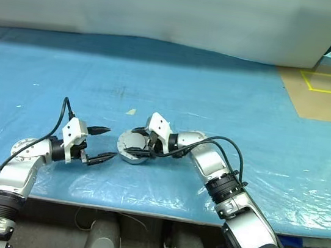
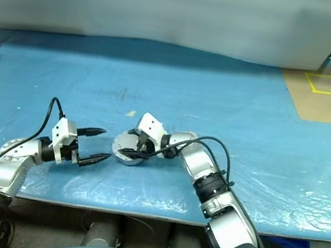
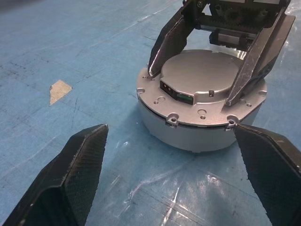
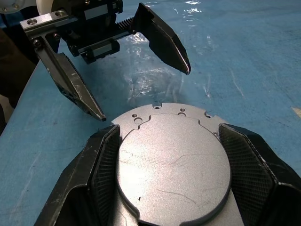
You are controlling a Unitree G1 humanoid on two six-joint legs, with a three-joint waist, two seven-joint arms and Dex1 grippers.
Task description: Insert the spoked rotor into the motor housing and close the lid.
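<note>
Between your right gripper jaws sat the motor housing, seemingly clamped at the lid; left gripper jaws gaped beside it.

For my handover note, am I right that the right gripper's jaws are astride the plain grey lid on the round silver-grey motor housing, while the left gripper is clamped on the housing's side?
Not quite: the left gripper stands open and apart from the round silver-grey motor housing, as the left wrist view shows. The right gripper does straddle the plain grey lid.
</note>
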